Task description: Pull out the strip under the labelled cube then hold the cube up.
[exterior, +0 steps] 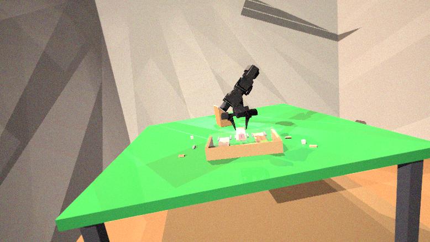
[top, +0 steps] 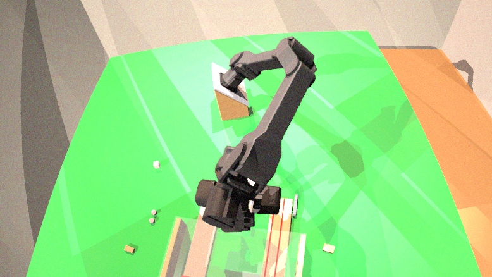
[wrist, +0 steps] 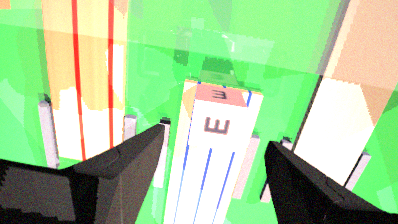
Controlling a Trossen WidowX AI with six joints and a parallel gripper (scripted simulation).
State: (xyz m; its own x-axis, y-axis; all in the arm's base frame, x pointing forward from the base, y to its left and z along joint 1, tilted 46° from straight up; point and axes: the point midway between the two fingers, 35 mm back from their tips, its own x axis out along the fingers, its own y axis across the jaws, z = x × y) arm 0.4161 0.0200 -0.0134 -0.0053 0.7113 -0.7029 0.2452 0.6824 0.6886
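Green table (top: 113, 144) (exterior: 168, 180) (wrist: 150, 75) below; only the wrist view shows the cube's (wrist: 216, 117) "E".

Pink E-marked cube (exterior: 241, 136) (wrist: 218, 110) atop blue-lined strip (wrist: 206, 185).

The top view looks steeply down at the arm (top: 292, 99) (exterior: 237, 93). The side view stands farther back, past one corner of the green tabletop (top: 113, 154) (exterior: 144, 180) (wrist: 145, 30). The wrist view looks down closely between the claw's fingers. All three share the strips' area.

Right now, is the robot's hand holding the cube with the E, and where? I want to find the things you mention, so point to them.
No, the open hand (exterior: 241, 129) (wrist: 216, 140) holds nothing; the E cube (wrist: 218, 118) sits between its fingers, untouched.
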